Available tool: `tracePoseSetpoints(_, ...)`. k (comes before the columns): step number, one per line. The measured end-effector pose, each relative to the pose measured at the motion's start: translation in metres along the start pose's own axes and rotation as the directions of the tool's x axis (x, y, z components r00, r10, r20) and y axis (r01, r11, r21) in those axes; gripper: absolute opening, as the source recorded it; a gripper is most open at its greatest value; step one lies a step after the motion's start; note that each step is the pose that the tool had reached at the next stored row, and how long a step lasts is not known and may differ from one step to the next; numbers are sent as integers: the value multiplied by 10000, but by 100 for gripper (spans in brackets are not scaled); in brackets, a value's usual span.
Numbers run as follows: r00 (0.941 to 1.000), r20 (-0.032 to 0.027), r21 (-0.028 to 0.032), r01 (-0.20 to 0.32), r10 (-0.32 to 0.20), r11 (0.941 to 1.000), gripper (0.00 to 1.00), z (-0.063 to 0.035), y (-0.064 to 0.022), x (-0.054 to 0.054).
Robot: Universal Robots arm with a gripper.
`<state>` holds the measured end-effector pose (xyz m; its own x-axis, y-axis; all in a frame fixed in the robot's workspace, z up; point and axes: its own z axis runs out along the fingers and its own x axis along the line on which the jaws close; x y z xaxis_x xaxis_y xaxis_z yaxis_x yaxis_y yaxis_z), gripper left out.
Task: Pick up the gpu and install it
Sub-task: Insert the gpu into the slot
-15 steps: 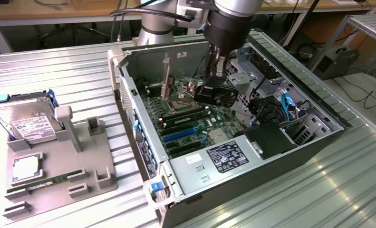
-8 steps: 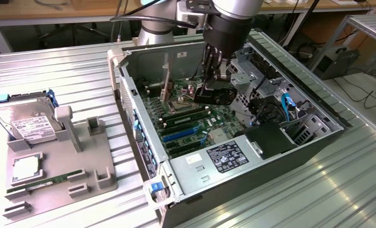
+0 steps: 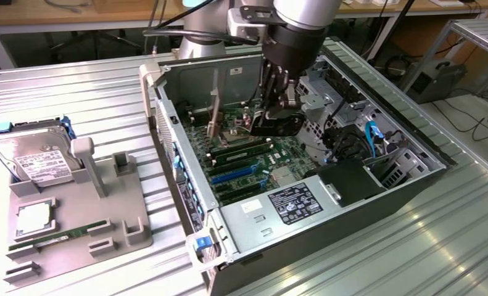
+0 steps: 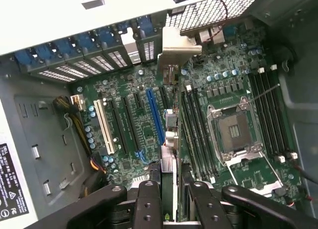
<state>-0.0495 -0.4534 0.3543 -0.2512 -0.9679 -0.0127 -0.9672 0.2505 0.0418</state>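
The gpu (image 4: 169, 139) is a thin card seen edge-on, with a silver bracket at its far end. My gripper (image 4: 170, 177) is shut on the card's near end, one black finger (image 4: 149, 199) on each side. The card hangs inside the open computer case (image 3: 408, 132) over the green motherboard (image 4: 134, 134), beside the blue expansion slot (image 4: 155, 114). Its bracket stands close to the rear slot openings. In the exterior view my gripper (image 3: 275, 126) reaches down into the case, and the gpu (image 3: 214, 114) points toward the exterior view's left wall. Whether the card touches a slot I cannot tell.
A grey fixture (image 3: 103, 216) on the exterior view's left holds a hard drive (image 3: 34, 157), a processor chip (image 3: 34, 219) and a green memory stick (image 3: 58, 237). Inside the case are the power supply (image 3: 297, 203), the processor socket (image 4: 236, 132), memory slots (image 4: 198, 134) and loose cables (image 3: 371, 139).
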Motion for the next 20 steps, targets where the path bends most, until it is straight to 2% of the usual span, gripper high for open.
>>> tracePoseSetpoints(5,9982,-7,-8,596,-596,9982,26,45,1,5)
tracePoseSetpoints(8,9941,-27,-12,1080,-1080,9942,26,74,0,6)
tracePoseSetpoints(12,9838,-55,-22,1790,-1791,9838,26,121,-2,7)
tracePoseSetpoints(13,9790,-65,-27,2039,-2039,9790,26,146,-3,8)
tracePoseSetpoints(15,9755,-71,-31,2197,-2197,9756,26,180,6,14)
tracePoseSetpoints(17,9750,-73,-28,2219,-2220,9751,26,211,39,41)
tracePoseSetpoints(20,9750,-71,-10,2220,-2220,9750,26,267,147,106)
